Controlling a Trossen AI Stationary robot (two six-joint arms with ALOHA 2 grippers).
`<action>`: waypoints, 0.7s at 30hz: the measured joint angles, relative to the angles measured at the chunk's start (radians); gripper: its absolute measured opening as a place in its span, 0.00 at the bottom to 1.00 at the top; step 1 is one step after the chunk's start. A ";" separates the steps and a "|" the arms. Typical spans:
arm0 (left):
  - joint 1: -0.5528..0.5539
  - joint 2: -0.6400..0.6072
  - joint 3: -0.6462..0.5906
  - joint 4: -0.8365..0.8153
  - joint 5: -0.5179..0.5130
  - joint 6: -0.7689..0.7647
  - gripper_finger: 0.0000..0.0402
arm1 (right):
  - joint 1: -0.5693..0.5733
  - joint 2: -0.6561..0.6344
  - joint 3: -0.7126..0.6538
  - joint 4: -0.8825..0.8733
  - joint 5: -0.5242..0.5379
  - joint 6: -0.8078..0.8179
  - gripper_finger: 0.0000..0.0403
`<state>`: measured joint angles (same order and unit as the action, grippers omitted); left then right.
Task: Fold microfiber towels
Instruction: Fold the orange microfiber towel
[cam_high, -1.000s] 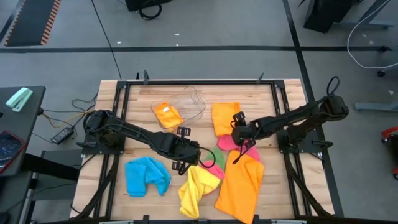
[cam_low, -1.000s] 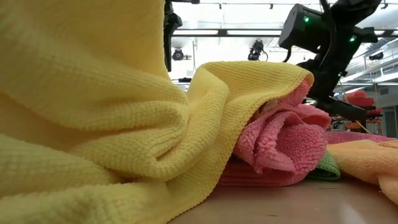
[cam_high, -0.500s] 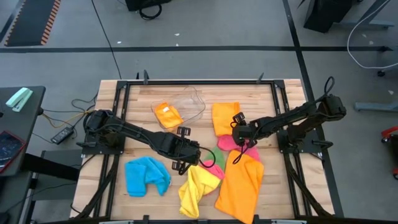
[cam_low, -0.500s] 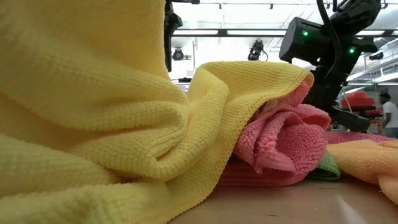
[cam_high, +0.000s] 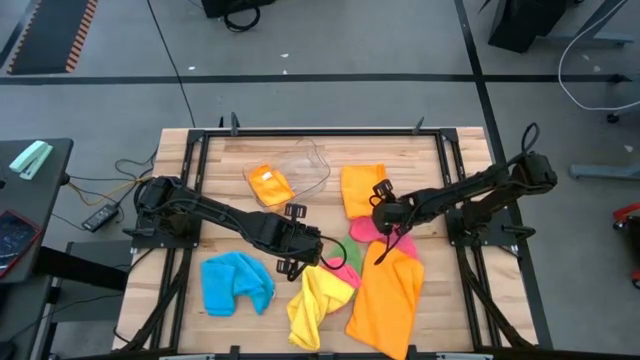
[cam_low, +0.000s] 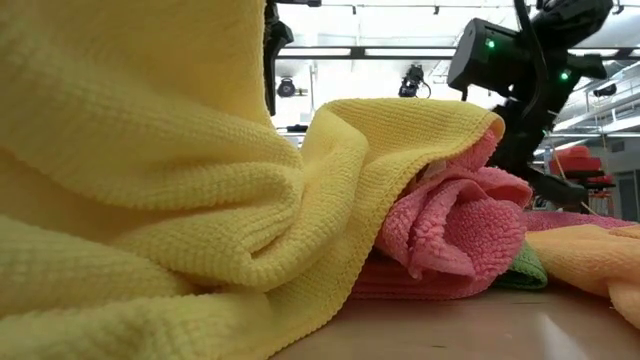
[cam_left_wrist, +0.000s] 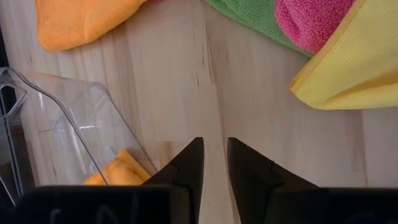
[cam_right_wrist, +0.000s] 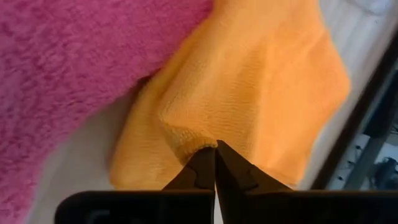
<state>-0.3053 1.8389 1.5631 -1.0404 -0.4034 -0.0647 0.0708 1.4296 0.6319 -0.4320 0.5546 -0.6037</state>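
Right gripper: fingers pinching a fold of the smaller orange microfiber towel, likely to lift it for folding.
Left gripper: fingers nearly together, empty, over bare wooden bench left of the towel pile.

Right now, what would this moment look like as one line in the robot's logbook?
right gripper: shut on smaller orange towel corner | left gripper: nearly shut, empty, above bare table | yellow towel: crumpled

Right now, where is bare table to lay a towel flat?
Bare table lies right of the large orange towel, and a strip left of the blue towel. The middle is crowded: yellow towel, pink towel, clear tub.
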 joint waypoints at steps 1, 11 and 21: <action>0.000 0.000 0.000 0.000 0.000 -0.001 0.20 | 0.000 -0.004 0.011 -0.017 0.009 0.000 0.01; 0.000 0.000 0.000 0.005 0.000 -0.002 0.19 | 0.012 -0.009 0.075 -0.229 0.049 0.071 0.01; 0.000 0.000 0.000 0.012 0.000 -0.007 0.20 | 0.017 -0.009 0.030 -0.240 -0.033 0.085 0.01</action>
<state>-0.3050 1.8389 1.5631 -1.0286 -0.4034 -0.0719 0.0875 1.4204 0.6622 -0.6722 0.5215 -0.5187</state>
